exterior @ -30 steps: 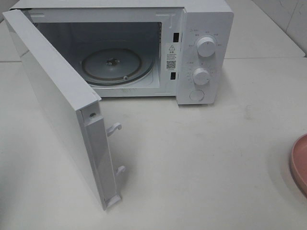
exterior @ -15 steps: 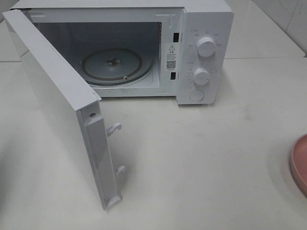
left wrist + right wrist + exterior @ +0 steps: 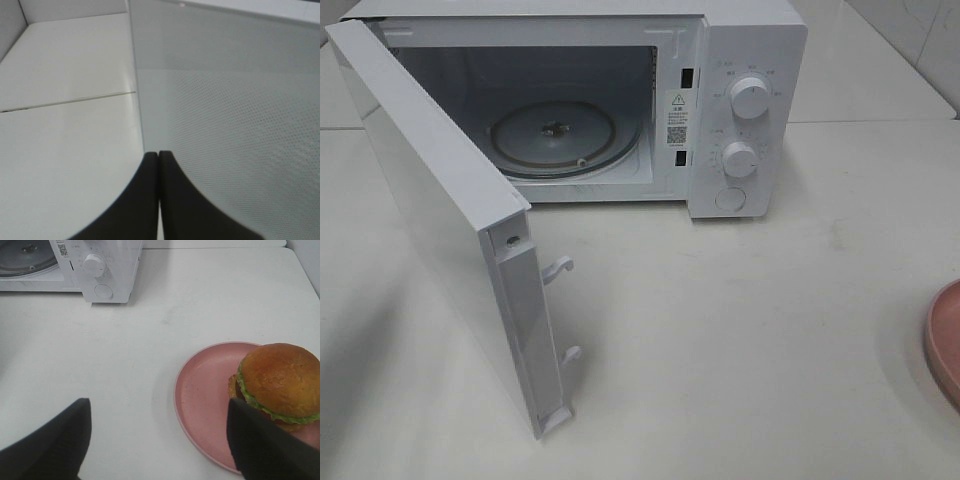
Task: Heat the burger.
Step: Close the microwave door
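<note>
Ext. high: microwave (image 3: 620, 100) is seen w/ door (image 3: 440, 220) swung open; plate (image 3: 945, 340) at right table edge. Left wrist: left gripper (image 3: 158, 155) is clenched, tips short of the door. Right wrist: right gripper (image 3: 159, 420) is held spread, above table; burger (image 3: 277, 382) is set on plate (image 3: 205, 395), ungrasped.

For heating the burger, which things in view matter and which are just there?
Matter: burger; pink plate under it; microwave, door open, glass turntable bare; open right gripper; shut left gripper.
Just there: table; tiled wall.
</note>
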### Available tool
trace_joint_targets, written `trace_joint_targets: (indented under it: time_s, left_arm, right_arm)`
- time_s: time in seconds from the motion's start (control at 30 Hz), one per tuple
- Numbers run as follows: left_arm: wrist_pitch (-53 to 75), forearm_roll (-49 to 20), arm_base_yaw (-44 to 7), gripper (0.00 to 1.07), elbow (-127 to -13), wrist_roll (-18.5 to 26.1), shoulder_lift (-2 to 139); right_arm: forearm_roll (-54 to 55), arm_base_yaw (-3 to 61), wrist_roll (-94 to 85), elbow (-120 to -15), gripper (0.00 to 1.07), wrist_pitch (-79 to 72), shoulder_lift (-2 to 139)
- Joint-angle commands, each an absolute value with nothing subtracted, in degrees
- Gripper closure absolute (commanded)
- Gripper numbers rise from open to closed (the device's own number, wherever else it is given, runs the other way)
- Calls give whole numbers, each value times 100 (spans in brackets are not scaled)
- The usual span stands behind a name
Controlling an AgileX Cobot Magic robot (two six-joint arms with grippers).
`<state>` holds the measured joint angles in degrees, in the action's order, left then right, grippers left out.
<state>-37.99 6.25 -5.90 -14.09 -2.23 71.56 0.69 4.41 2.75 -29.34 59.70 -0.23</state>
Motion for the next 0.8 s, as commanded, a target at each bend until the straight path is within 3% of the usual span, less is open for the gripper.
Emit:
trace_joint_targets:
  time_s: [0.03,0.8]
  left_arm:
    - [-4137,665,-796,107,-1501,-378,7454]
    - [-4509,521,-2097,107,-2664,-435,9081]
  right_arm:
    - [97,407,206,-2939,38,5936,-178]
    - [97,407,206,-2939,38,5936,-178]
